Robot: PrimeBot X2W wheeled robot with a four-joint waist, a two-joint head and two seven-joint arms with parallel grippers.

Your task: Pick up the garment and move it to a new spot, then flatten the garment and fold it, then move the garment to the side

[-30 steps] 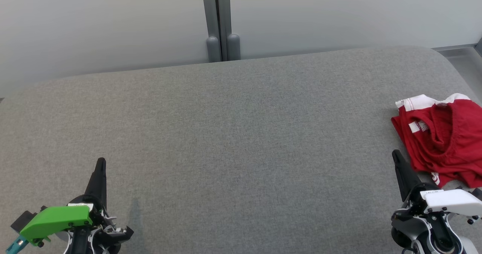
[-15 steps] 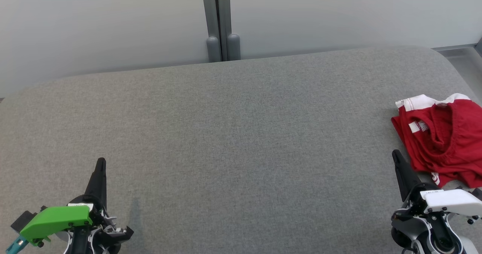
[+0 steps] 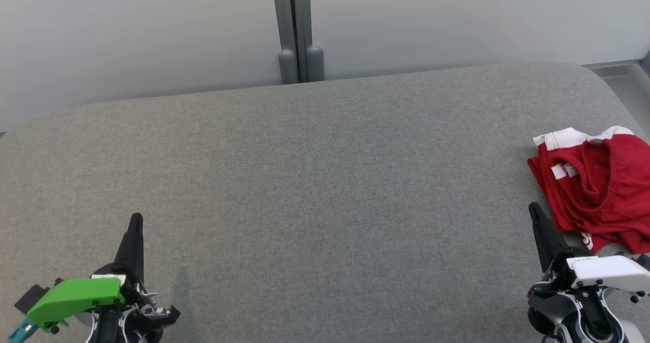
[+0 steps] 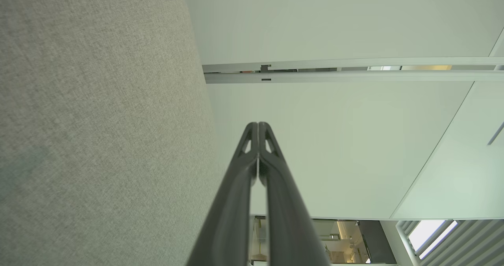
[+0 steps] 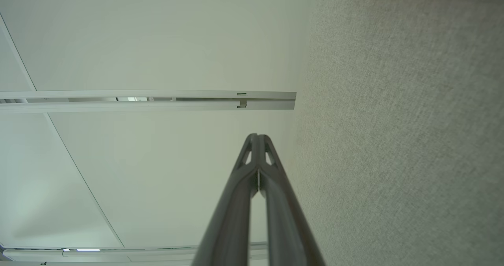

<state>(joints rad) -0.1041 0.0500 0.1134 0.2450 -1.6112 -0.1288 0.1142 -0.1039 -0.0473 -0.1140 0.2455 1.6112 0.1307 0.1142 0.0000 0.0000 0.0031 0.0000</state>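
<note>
Head view, far left: the left claw sits low over the near-left part of the desk. Its two dark fingers are pressed together into a single point aimed away from the robot. A bright green cover sits on the wrist behind it. The claw holds nothing, and its faint shadow lies on the cloth just to its right.

Left wrist view: the fingertips meet flush at the tip, with a thin slit lower down between the finger shanks. Grey woven desk surface lies on that view's left, pale wall panels on its right.

Centre: the desk top is grey fabric with a rounded far edge. Behind it stands a pale wall, split by a grey vertical post with two rounded caps at its foot.

Right: the right claw sits low at the near-right, fingers closed tip to tip and gripping nothing. A white cover sits on its wrist. The right wrist view confirms the tips are touching.

Far right: the garment is red with a white trim band and a small white label. It lies loosely folded on the right end of the desk and runs off the picture's right edge. It lies just beyond and to the right of the right claw's tip; whether they touch cannot be told from the head view. In the right wrist view a sliver of red shows at the top edge, apart from the fingertips.
</note>
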